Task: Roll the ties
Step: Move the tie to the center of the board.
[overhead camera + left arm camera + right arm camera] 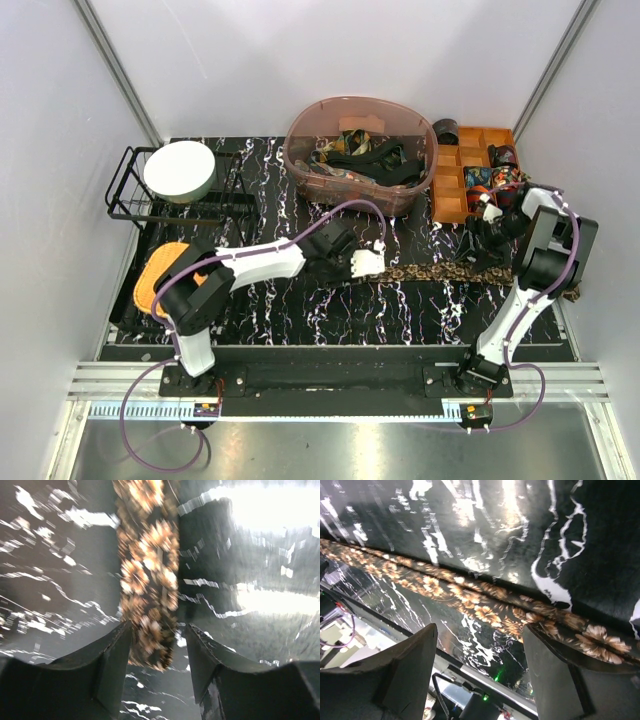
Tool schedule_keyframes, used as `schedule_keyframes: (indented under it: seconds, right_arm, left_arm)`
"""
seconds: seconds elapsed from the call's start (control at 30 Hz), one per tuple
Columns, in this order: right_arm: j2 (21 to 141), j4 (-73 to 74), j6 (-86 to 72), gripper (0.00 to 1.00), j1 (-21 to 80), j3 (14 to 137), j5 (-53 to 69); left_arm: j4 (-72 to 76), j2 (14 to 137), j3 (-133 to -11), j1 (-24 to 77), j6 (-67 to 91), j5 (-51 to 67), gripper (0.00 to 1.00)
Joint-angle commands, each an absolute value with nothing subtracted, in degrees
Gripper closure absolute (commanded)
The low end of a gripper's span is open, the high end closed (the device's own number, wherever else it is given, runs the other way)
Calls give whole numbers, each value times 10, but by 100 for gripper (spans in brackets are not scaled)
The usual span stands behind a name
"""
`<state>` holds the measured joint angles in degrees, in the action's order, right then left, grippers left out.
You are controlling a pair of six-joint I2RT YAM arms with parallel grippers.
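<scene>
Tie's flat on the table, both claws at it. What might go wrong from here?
1. Left claw straddles the tie end with jaws apart: the end may slip free before a roll starts.
2. Right claw is open by the tie, not holding it: the tie may drag or skew once rolling begins.

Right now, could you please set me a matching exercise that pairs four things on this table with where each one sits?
Things:
1. bowl
2. tub
3. brown tie
4. wooden tray

Places:
a. far right
b. laid flat, nearer than the rest
c. far left
d. far middle

Pairs: 1-c; 2-d; 3-b; 4-a
</scene>
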<state>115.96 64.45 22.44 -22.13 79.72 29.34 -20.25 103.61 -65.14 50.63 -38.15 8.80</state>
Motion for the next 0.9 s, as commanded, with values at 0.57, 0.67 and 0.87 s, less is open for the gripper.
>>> schedule_keyframes:
  seconds: [0.57,0.67,0.87]
  right_arm:
    - [985,464,8,59,-76,695,576]
    - [982,351,-96,63,-37,639,601]
    - [1012,201,-227,73,53,597,611]
  left_arm:
    - [-217,996,-670,466,-405,222,2]
    - [-231,1015,-679,467,-421,218,5]
    - [-244,1046,-700,455,-430,207,7]
